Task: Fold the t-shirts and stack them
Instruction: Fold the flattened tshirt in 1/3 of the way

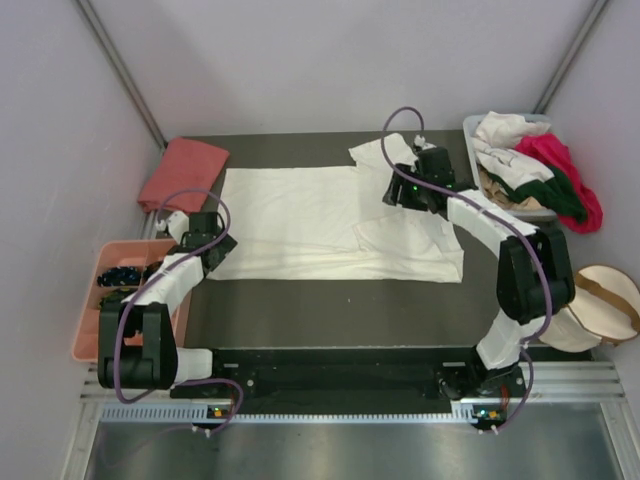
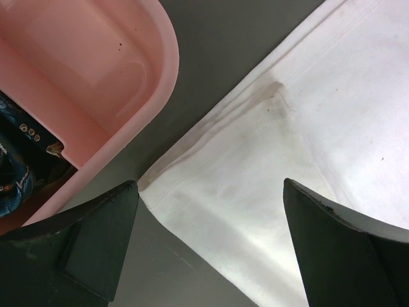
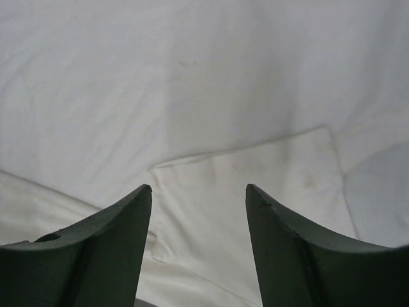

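A large cream-white t-shirt (image 1: 320, 225) lies spread flat on the dark table, a sleeve sticking out at its back right. My left gripper (image 1: 214, 246) hovers open over the shirt's near-left corner (image 2: 211, 211), with nothing between its fingers (image 2: 211, 185). My right gripper (image 1: 400, 190) stands open above a folded-over flap of the same shirt (image 3: 255, 166), its fingers apart and empty (image 3: 199, 188). A folded salmon-pink t-shirt (image 1: 183, 172) rests at the back left. White, magenta and dark green t-shirts (image 1: 540, 165) are heaped in a bin at the back right.
A pink compartment tray (image 1: 88, 320) sits by the left arm, its rounded corner (image 2: 163, 70) close to the left fingers. A round beige pouch with a tan strap (image 1: 600, 305) lies at the right edge. Grey walls close in on three sides.
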